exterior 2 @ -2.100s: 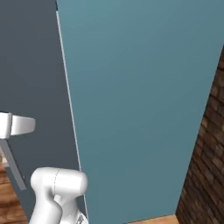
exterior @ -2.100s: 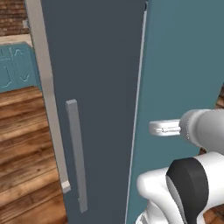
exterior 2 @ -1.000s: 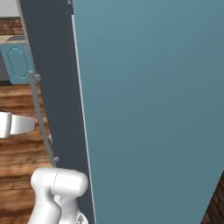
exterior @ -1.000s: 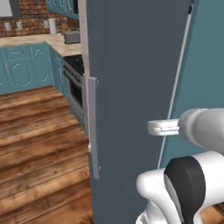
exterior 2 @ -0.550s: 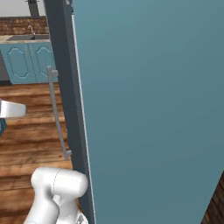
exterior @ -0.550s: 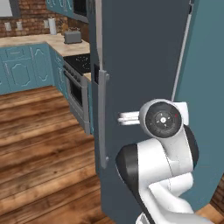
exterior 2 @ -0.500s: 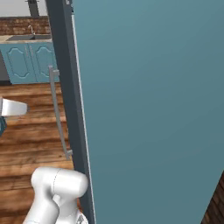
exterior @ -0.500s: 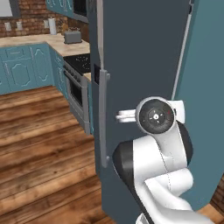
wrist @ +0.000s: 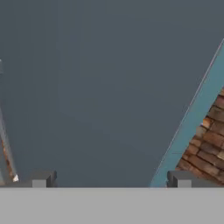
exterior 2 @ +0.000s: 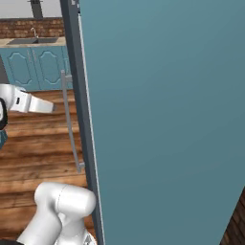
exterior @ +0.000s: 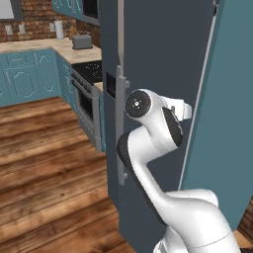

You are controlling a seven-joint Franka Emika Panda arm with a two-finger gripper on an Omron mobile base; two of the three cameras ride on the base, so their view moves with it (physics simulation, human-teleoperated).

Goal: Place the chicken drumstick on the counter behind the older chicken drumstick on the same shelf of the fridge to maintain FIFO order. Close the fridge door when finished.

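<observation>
Since the arm has swung across the left base view's centre, the spread, empty gripper (wrist: 109, 179) now faces the fridge door (wrist: 100, 87), still slightly ajar.

The arm (exterior: 153, 128) now folds in front of the fridge door (exterior: 158, 64), its elbow swung left beside the handle (exterior: 119, 128). More of the kitchen with the counter (exterior: 44, 47) shows at left.

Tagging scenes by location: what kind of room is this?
A home kitchen, rendered: a tall dark fridge, a stove set in teal cabinets, a beige counter with a toaster, and a brick back wall.
</observation>
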